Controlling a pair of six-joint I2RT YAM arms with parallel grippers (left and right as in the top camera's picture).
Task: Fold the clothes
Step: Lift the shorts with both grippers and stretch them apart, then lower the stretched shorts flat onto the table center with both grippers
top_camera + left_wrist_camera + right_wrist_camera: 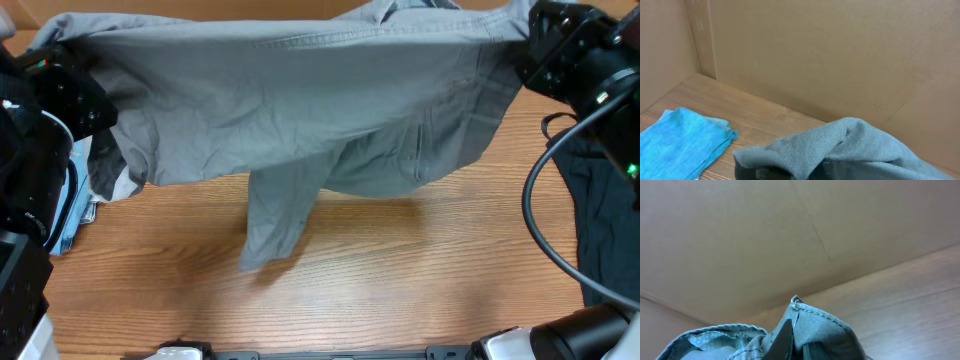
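Your left gripper (78,62) is closed on the left end of the shorts (300,90). Bunched cloth covers its jaws, so you can't see any gap in the left wrist view. Your right gripper (528,48) pinches the right end at a stitched edge, with one dark finger (785,336) against the fabric. Both arms are raised at the far side, holding the shorts stretched above the table (420,290), one leg hanging near. A light-blue folded garment (72,215) lies left, a black shirt (600,200) right.
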